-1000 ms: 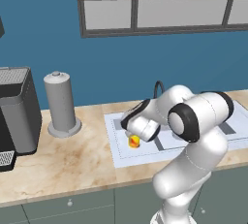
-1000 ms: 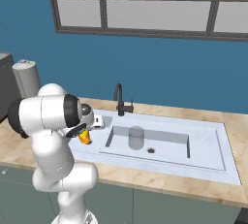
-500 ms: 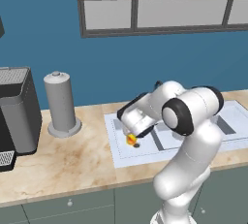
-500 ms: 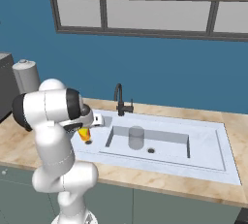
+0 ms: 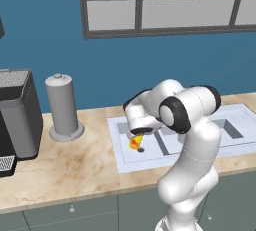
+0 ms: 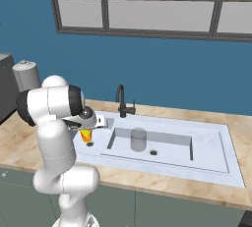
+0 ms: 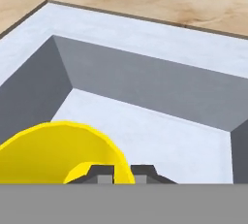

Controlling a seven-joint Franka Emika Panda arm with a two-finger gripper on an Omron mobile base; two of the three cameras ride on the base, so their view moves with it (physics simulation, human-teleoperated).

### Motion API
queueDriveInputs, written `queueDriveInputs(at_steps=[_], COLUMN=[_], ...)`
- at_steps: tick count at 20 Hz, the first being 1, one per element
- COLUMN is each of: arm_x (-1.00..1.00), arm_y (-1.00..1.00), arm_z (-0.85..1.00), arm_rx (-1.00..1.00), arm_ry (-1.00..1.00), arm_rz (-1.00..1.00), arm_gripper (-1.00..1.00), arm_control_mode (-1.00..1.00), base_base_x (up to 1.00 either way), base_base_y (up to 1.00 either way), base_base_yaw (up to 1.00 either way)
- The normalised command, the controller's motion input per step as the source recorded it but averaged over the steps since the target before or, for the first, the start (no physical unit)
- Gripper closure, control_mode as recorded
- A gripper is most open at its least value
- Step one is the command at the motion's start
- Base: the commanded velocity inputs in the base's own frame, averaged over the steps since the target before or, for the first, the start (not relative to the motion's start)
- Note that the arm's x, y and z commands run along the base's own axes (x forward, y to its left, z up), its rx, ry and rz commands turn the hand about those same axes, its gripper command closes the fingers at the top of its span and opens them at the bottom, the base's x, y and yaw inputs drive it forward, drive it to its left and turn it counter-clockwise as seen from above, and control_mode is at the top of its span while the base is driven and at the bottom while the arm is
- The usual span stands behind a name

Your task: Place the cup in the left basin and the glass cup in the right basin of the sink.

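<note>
The cup, yellow with red-orange splashes, hangs just above the floor of the left basin, near its small drain. My gripper is shut on the cup's rim from above. In the hand view the yellow cup fills the lower left, with my gripper pinching its wall over the left basin. From the right base view, the cup hangs under my gripper. The glass cup stands upright in the right basin of the sink.
A black curved faucet rises behind the divider. A tall grey cylinder and a dark coffee machine stand on the counter to the left of the sink. Bare stone counter lies in front of them.
The arm's wrist and forearm have swung to the left while the cup stayed over the left basin, shifting only slightly. The grip is unchanged.
</note>
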Motion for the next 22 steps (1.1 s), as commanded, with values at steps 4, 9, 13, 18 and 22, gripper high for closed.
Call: queueDriveInputs(at_steps=[4, 9, 13, 18, 22], arm_x=[0.00, 0.00, 0.00, 0.00, 0.00], arm_y=[0.00, 0.00, 0.00, 0.00, 0.00], arm_z=[-0.22, 0.00, 0.00, 0.03, 0.31], arm_rx=[0.00, 0.00, 0.00, 0.00, 0.00], arm_ry=[-0.01, 0.00, 0.00, 0.00, 0.00], arm_rz=[0.00, 0.00, 0.00, 0.00, 0.00], arm_gripper=[1.00, -1.00, -1.00, -1.00, -1.00], arm_control_mode=[-1.00, -1.00, -1.00, -1.00, -1.00], base_base_x=[0.00, 0.00, 0.00, 0.00, 0.00], base_base_y=[0.00, 0.00, 0.00, 0.00, 0.00], base_base_yaw=[0.00, 0.00, 0.00, 0.00, 0.00])
